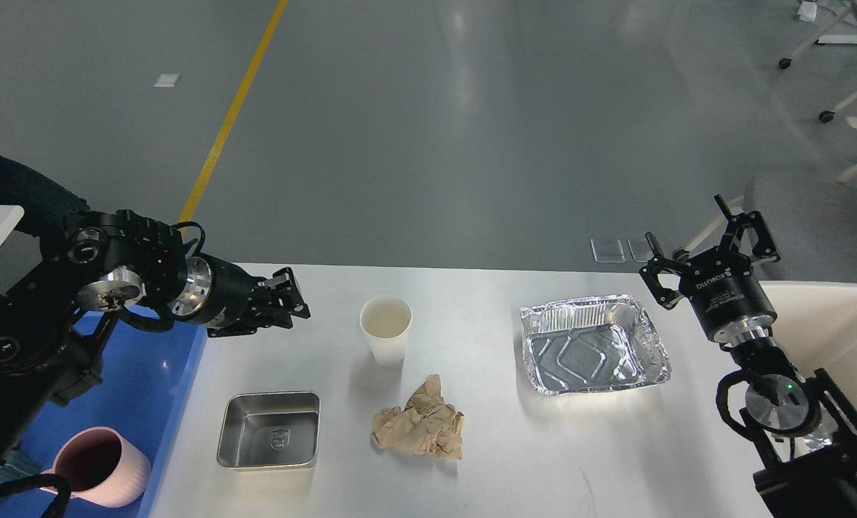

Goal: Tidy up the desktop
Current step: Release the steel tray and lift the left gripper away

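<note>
On the white surface (486,460) from the head cam, there's plenty left: steel tin (270,430), paper cup (386,329), crumpled brown paper (420,424) and foil tray (592,344) all sit loose. A pink mug (97,466) and a teal item are in the blue tray (158,388). Left tool (290,296) hangs empty above the back-left part, opening hard to tell. Right tool (709,241) is raised, spread wide, empty.

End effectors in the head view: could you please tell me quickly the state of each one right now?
Left end effector: empty, raised above the desktop; open or closed cannot be told.
Right end effector: open, holding nothing.
</note>
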You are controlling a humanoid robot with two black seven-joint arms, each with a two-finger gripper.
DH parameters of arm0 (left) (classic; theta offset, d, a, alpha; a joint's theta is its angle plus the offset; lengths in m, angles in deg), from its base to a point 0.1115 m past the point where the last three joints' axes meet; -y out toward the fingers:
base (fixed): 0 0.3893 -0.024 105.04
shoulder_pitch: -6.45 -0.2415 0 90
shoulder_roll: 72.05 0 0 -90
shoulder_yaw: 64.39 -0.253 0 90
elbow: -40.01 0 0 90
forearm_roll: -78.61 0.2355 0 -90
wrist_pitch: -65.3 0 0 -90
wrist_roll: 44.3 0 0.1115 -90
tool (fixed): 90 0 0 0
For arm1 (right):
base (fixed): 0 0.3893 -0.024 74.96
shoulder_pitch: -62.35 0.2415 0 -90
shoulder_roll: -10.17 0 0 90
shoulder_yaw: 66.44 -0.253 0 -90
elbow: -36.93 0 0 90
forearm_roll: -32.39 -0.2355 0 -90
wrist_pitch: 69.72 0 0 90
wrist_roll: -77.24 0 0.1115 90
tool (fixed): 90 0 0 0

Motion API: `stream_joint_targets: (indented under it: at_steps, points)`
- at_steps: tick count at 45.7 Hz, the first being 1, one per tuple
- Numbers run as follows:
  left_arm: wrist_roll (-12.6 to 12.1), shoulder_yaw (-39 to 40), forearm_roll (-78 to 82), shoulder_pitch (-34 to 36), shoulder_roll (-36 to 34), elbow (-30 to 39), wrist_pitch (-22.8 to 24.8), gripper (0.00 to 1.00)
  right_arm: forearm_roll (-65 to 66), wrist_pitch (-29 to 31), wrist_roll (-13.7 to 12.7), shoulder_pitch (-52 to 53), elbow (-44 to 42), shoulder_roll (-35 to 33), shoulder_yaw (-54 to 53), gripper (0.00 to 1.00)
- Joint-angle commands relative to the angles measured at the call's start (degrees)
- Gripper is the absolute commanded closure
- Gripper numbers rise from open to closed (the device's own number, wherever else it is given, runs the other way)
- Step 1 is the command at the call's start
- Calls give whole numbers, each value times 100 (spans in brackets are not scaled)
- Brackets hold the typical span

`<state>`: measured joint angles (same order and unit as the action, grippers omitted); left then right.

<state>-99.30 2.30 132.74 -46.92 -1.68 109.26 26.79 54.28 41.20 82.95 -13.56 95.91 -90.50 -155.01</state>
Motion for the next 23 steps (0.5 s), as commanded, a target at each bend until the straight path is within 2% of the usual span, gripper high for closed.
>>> stream_joint_targets:
  at_steps: [1,8,13,21,22,23]
  points:
    - [0,555,19,-41,-5,-332,-77,25,0,0,0,-20,9,-14,24,0]
    - [0,722,-297,-6,-14,-667,-367,16,0,0,0,-38,35,-32,24,0]
    - [0,880,-807,-85,-41,-807,-473,3,0,0,0,-38,26,-23,41,0]
    - [0,1170,-1160,-103,38,-1053,-613,3,9,-9,-17,-20,26,3,76,0]
    - [216,1258,-1125,-103,65,-1053,-640,3,9,-9,0,-12,26,3,76,0]
    - [601,1311,-1098,-103,73,-1053,-675,3,9,-9,-17,-12,26,3,76,0]
